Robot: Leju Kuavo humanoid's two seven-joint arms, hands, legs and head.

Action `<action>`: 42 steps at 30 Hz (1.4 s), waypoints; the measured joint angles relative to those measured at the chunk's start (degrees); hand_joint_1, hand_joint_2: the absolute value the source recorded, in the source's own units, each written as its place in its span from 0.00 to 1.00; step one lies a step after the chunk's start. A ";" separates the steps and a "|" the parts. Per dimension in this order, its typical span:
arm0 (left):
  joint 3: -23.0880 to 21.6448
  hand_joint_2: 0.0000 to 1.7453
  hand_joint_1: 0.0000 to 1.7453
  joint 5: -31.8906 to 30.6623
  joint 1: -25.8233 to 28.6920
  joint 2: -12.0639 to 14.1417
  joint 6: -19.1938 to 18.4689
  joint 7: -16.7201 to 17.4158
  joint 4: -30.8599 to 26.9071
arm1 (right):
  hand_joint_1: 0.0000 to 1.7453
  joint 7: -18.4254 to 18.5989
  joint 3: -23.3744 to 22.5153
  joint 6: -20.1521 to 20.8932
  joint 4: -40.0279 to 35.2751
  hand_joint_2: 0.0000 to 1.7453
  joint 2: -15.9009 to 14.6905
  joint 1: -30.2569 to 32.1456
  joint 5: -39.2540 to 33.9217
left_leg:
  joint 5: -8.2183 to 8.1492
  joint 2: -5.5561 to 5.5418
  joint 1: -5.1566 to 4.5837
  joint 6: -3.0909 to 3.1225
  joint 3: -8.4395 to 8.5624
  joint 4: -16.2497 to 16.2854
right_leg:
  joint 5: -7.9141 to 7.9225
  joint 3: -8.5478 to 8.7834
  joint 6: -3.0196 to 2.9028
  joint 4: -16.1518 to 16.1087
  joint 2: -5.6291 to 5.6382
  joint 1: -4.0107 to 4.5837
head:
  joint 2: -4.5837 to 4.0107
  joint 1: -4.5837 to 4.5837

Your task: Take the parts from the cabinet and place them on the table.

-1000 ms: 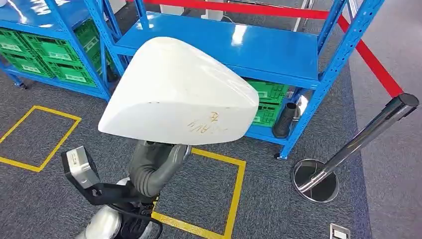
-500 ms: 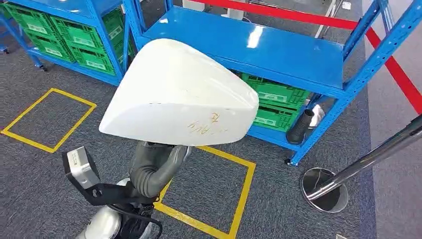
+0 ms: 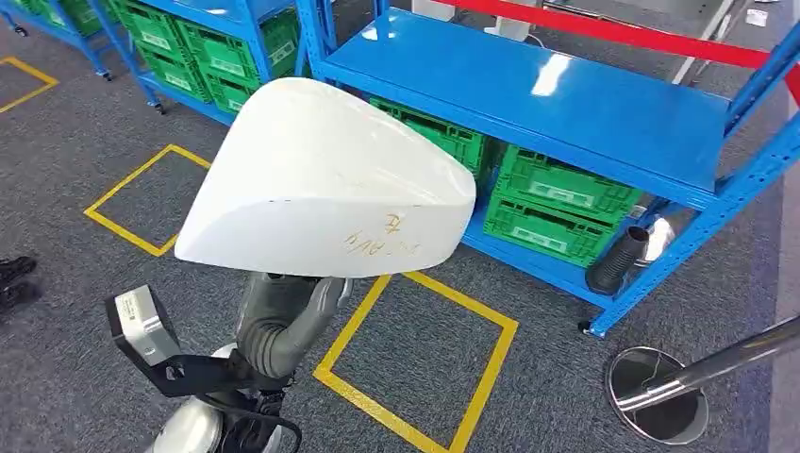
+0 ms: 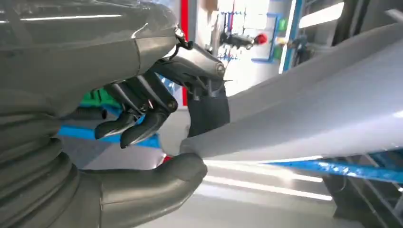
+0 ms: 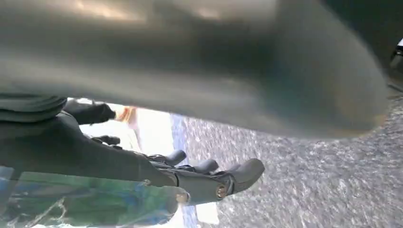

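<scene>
A large white curved shell part point(image 3: 321, 179) with orange writing on its side hangs in front of me, above the grey carpet. My left forearm point(image 3: 278, 321) rises under it. In the left wrist view my left hand point(image 4: 142, 142) grips the part point(image 4: 309, 118) at its edge, with the thumb point(image 4: 161, 175) below and the dark fingers point(image 4: 138, 123) curled above. In the right wrist view my right hand point(image 5: 190, 178) stretches its fingers out beneath the part's underside point(image 5: 190, 61), and a bright gap shows between them. Whether that hand bears the part I cannot tell.
A blue shelf rack point(image 3: 566, 94) with green crates point(image 3: 547, 198) stands ahead, a black ribbed hose point(image 3: 618, 260) leaning at its foot. Yellow floor squares point(image 3: 425, 377) lie below. A chrome stanchion base point(image 3: 656, 392) stands at the right, and a person's dark shoes point(image 3: 14, 278) at the left.
The whole scene has shifted to the right and down, so the camera has turned. The white part stays in the same place before me, still held.
</scene>
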 joint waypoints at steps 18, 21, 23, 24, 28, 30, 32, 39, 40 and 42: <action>0.04 1.00 1.00 -0.68 -0.91 0.02 -0.57 0.70 -0.35 | 0.00 -1.18 0.72 -1.03 -0.15 0.00 -0.61 0.03 0.28 | 7.01 -3.94 -0.80 3.64 7.39 -15.99 | -0.28 -2.43 2.17 5.34 4.39 0.07 | 0.00 0.96; 0.07 1.00 1.00 -0.83 -1.41 -0.02 -0.63 0.68 -0.44 | 0.00 -1.22 0.74 -1.05 -0.15 0.00 -0.76 0.07 0.28 | 7.22 -6.01 -0.52 2.53 6.01 -15.10 | -0.51 -1.09 1.79 1.62 7.91 -0.17 | 0.00 0.83; 0.09 1.00 1.00 -1.09 -1.49 0.07 -0.63 0.70 -0.46 | 0.00 -1.14 0.74 -1.09 -0.15 0.00 -0.85 0.16 0.28 | 7.56 -7.39 -0.16 1.87 5.67 -15.38 | -0.46 -1.06 1.31 1.63 6.72 0.18 | 0.00 0.92; 0.15 1.00 1.00 -1.27 -1.51 0.11 -0.63 0.70 -0.50 | 0.00 -1.14 0.74 -1.11 -0.20 0.00 -0.83 0.08 0.28 | 7.35 -8.07 -0.16 1.56 5.57 -15.21 | -0.11 -0.89 0.75 0.97 5.68 -0.58 | 0.00 0.85; 0.26 1.00 1.00 -1.73 -2.18 0.13 -0.61 0.50 -0.79 | 0.00 -1.18 0.76 -1.22 -0.20 0.00 -1.09 -0.02 0.28 | 0.63 -0.28 -0.31 0.36 -0.36 -2.16 | -0.23 -0.45 0.06 0.76 2.32 -0.19 | 0.00 -0.31; 0.26 1.00 1.00 -1.77 -2.16 0.20 -0.61 0.50 -0.79 | 0.00 -1.14 0.76 -1.29 -0.17 0.00 -1.33 0.19 0.28 | 0.15 -0.01 -0.08 0.15 -2.26 1.59 | -0.40 -0.40 0.06 0.80 0.43 -0.14 | 0.00 -0.33; 0.28 1.00 1.00 -1.83 -2.19 0.22 -0.61 0.50 -0.81 | 0.00 -1.14 0.76 -1.31 -0.17 0.00 -1.35 0.05 0.28 | 4.23 0.32 -0.08 0.37 0.93 -4.31 | -0.66 -0.11 0.23 0.80 -1.04 -0.12 | 0.00 -0.33; 0.48 1.00 1.00 -2.36 -2.87 0.22 -0.61 0.33 -1.60 | 0.00 -1.29 0.81 -1.84 -0.22 0.00 -1.44 -0.34 0.74 | 7.19 2.69 -1.40 3.27 6.38 -15.72 | -1.50 1.12 2.31 0.44 -5.30 0.42 | 0.00 -0.13; 0.55 1.00 1.00 -2.40 -2.90 0.20 -0.61 0.20 -1.81 | 0.00 -1.31 0.81 -1.90 -0.24 0.00 -1.62 -0.56 0.90 | 7.43 2.31 -0.97 3.63 6.60 -16.07 | -2.50 0.98 2.58 1.14 -2.23 0.17 | 0.00 0.13; 0.55 1.00 1.00 -2.45 -3.11 0.11 -0.63 0.15 -1.86 | 0.00 -1.33 0.83 -1.97 -0.26 0.00 -1.68 -0.59 1.03 | 7.45 1.25 -0.81 4.05 6.53 -16.08 | -6.36 -2.32 2.51 7.97 2.20 0.09 | 0.00 0.68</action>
